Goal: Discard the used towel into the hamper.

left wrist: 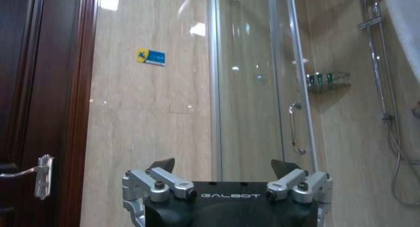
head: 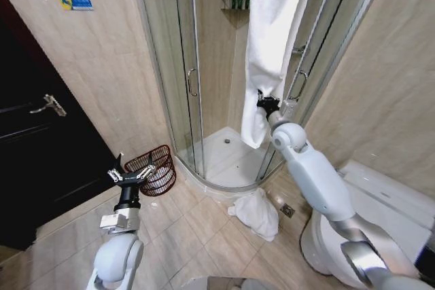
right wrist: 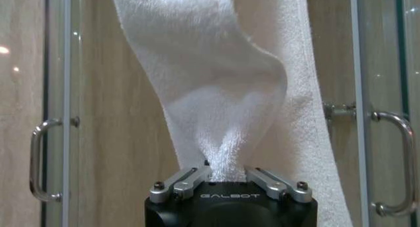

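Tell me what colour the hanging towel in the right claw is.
White; the towel pinched by the right claw shows best in the right wrist view.

Towel [head: 272, 32] top cut off by frame edge; shelf bottles [head: 236, 0] too small, perhaps toiletries.

Two white towels showing, one hanging [head: 275, 25] and one lying crumpled [head: 258, 212] on the floor, one hamper [head: 155, 168] standing, two grippers working, left [head: 133, 175] and right [head: 267, 104], one toilet [head: 380, 215] sitting, one dark door [head: 34, 140] standing, two shower handles [right wrist: 46, 158] gleaming
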Controlling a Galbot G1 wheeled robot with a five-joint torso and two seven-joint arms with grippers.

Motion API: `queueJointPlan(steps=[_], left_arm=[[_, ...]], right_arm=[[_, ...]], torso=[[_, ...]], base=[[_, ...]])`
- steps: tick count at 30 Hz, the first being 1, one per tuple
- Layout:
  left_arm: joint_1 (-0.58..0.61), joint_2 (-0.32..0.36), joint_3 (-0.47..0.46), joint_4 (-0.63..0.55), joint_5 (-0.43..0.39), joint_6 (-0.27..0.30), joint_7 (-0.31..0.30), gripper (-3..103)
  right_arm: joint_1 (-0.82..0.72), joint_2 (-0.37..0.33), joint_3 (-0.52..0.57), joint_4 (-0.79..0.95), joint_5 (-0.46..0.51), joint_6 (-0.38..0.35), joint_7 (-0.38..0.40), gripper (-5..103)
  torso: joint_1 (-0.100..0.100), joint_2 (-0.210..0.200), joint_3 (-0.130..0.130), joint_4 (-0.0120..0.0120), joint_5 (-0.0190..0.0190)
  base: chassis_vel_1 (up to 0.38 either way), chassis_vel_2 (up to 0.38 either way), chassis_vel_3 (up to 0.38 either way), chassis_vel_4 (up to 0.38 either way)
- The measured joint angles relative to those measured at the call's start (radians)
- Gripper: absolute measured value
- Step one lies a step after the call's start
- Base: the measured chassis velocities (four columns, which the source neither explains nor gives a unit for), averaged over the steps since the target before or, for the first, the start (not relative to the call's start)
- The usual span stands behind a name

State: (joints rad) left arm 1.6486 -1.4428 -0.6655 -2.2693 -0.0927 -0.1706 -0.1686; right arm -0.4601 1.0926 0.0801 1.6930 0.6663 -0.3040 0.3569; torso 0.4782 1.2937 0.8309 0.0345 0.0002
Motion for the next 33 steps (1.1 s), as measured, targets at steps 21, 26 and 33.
queueJointPlan(steps=[21, 26, 33], left_arm=[[0.005, 0.001, -0.030, -0.007, -0.014, -0.012, -0.001, 99], [0.001, 0.005, -0.045, -0.006, -0.028, -0.012, -0.001, 99], [0.007, 0.007, -0.055, -0.007, -0.035, -0.020, 0.001, 99]], right_arm=[[-0.024, 0.057, 0.017, -0.056, -0.049, 0.020, -0.028, 7], [-0.044, 0.065, 0.025, -0.059, -0.061, 0.024, -0.033, 7], [-0.050, 0.078, 0.037, -0.106, -0.112, 0.043, -0.063, 7]], torso=[[0.000, 0.000, 0.000, 0.0001, -0.0004], [0.000, 0.000, 0.000, 0.0000, -0.0002], [0.000, 0.000, 0.000, 0.0000, -0.0003]], base=[[0.000, 0.000, 0.000, 0.000], [0.000, 0.000, 0.000, 0.000], [0.000, 0.000, 0.000, 0.000]])
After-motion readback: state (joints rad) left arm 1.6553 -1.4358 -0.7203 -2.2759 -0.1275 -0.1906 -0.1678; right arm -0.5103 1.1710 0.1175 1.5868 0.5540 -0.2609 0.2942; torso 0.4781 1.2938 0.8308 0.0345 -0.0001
